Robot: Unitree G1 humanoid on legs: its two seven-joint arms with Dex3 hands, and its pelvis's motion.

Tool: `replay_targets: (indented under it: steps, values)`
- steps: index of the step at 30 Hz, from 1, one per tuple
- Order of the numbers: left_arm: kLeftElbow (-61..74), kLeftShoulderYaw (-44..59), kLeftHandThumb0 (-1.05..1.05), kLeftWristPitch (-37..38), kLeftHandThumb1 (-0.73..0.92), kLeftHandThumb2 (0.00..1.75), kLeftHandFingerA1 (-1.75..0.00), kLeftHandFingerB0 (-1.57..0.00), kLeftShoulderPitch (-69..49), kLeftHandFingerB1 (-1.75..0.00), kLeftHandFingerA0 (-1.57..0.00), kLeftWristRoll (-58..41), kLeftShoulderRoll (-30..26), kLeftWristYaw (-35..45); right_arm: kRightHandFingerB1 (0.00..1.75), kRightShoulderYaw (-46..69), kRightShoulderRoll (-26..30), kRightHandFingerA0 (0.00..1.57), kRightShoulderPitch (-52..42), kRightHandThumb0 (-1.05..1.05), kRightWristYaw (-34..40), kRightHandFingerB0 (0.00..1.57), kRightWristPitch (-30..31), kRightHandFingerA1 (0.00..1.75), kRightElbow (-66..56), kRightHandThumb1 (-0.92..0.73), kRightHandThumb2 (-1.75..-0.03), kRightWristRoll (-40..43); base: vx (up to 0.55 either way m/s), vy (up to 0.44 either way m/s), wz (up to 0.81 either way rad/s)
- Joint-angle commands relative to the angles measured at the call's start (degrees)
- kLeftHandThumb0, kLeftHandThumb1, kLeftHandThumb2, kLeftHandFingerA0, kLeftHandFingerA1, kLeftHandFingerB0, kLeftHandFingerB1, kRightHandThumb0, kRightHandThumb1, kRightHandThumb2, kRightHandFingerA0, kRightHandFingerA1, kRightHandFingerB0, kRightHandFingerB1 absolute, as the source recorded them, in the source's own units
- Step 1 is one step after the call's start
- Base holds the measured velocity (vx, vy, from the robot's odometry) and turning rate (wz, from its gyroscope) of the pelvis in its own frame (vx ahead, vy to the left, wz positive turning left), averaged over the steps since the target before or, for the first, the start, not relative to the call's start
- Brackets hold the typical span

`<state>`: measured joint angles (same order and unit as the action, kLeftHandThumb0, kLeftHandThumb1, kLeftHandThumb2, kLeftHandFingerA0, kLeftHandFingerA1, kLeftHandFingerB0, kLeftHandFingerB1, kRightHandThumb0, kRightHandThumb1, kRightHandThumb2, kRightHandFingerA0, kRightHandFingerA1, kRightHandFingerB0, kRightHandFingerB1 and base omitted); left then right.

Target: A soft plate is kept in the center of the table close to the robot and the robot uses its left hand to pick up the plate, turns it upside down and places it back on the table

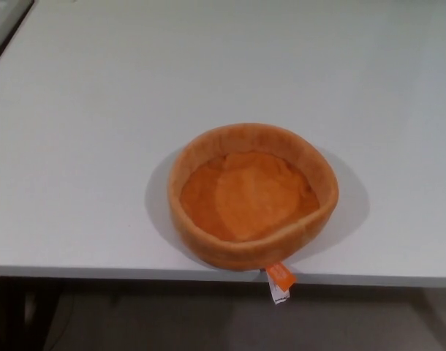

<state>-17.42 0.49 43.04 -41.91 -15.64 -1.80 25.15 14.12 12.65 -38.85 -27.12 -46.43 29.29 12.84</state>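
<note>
Plush plate waits, no hand in sight

The orange soft plate [252, 196] sits open side up at the lower centre of the frame, on the white table [99, 146], its near wall at the table's front edge; an orange-and-white tag [278, 281] hangs off that edge; it looks light, floppy and easily squashed, so pinching the raised left rim seems best; neither hand shows, so their state cannot be told

One head camera looks steeply down from near the table [99, 110], its front edge low in frame.
</note>
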Motion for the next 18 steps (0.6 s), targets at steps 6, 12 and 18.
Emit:
replay_targets:
  steps: [6,12,18]
  values:
    - [10.6,1.1,-0.94,4.4,0.76,1.16,-0.4,-0.16,-2.6,-0.28,0.0,-4.6,0.2,1.3,0.37,0.2,0.0,0.41,-0.6,-0.78,-3.0,0.35,-2.1,0.39,-0.7,-0.73,-0.73,3.5,0.0,0.0,0.0]
    - [25.4,4.3,-0.39,4.3,0.37,1.04,-0.5,0.0,-3.4,-0.49,0.0,0.1,-0.8,-2.3,0.36,0.3,-0.1,0.4,0.0,-0.76,-3.5,0.35,-2.2,0.4,-0.2,-0.72,-0.74,3.8,0.0,0.0,0.0]
    - [32.8,6.4,-0.92,2.3,0.85,0.67,-0.36,-0.18,0.0,-0.28,-0.19,1.2,-2.3,-3.2,0.35,0.7,0.4,0.41,1.4,-0.78,-3.5,0.34,-3.4,0.37,2.7,-0.75,-0.72,2.9,0.0,0.0,0.0]
